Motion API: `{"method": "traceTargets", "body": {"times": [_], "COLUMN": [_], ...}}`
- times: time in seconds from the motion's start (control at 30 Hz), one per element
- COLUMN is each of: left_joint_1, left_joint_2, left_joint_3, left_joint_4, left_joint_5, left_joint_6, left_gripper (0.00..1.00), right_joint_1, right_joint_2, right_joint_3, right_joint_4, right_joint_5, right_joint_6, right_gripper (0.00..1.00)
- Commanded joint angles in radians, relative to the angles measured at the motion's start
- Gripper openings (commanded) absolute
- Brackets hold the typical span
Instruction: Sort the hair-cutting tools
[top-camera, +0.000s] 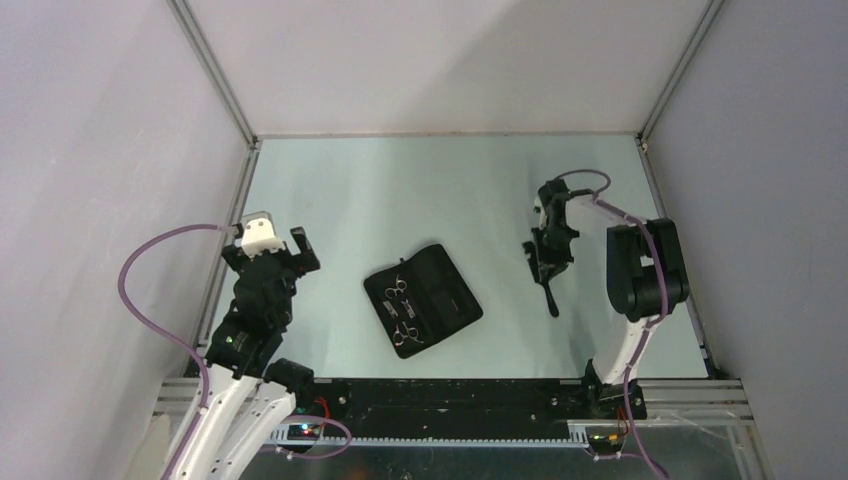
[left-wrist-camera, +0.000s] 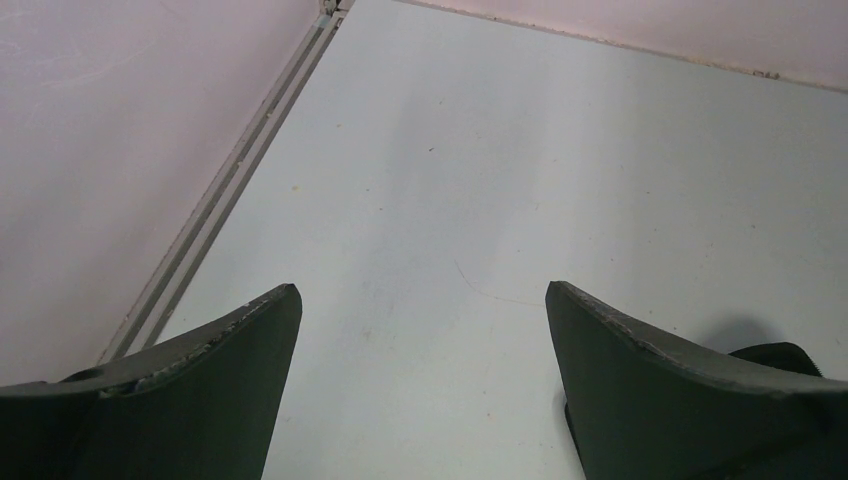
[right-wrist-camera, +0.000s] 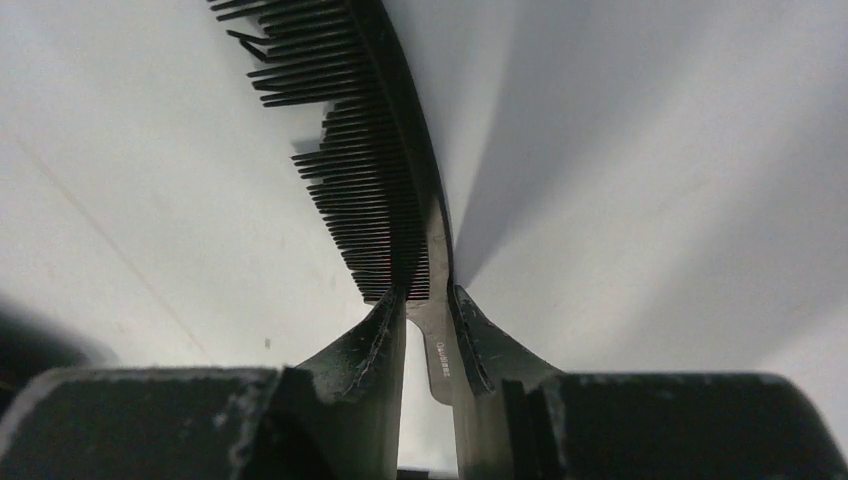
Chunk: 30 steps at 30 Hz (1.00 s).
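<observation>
A black zip case (top-camera: 422, 298) lies open in the middle of the table. Two small silver scissors lie on it, one (top-camera: 394, 289) near its far left side and one (top-camera: 407, 335) near its front edge. My right gripper (top-camera: 549, 262) is shut on the black comb-like tool (top-camera: 549, 290), whose free end points toward the front. In the right wrist view the fingertips (right-wrist-camera: 390, 322) pinch the comb (right-wrist-camera: 370, 180) at its black handle. My left gripper (top-camera: 273, 247) is open and empty at the left side, far from the case; its wrist view (left-wrist-camera: 423, 295) shows bare table.
Grey enclosure walls with metal corner rails (top-camera: 215, 75) surround the table. The rail along the left edge (left-wrist-camera: 230, 190) runs close to my left gripper. The right arm's black upper link (top-camera: 645, 270) stands to the right of the comb.
</observation>
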Motion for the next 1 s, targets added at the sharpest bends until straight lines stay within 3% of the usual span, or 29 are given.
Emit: {"method": "traceTargets", "body": {"times": [0.0,0.2,0.5,0.97], "left_joint_1": [0.007,0.008,0.006,0.008], "left_joint_2": [-0.018,-0.031,-0.03,-0.018], "left_joint_3": [-0.012,-0.015,-0.017,-0.023], "left_joint_4": [0.027,0.028,0.024,0.032], "left_joint_5": [-0.002,0.0,-0.004,0.004], "left_joint_6": [0.008,0.008,0.009,0.013], "left_gripper": [0.99,0.99,0.99,0.99], "right_joint_1": [0.093,0.183,0.204,0.239], "right_joint_2": [-0.081,-0.21,-0.238,-0.027], "right_joint_3": [-0.165,-0.152,-0.019,0.068], "right_joint_4": [-0.115,-0.169,-0.153,-0.079], "right_joint_5": [-0.056,-0.053,-0.011,0.021], "right_joint_6": [0.043,0.094,0.023,-0.078], "right_gripper": [0.25,0.3,0.6,0.64]}}
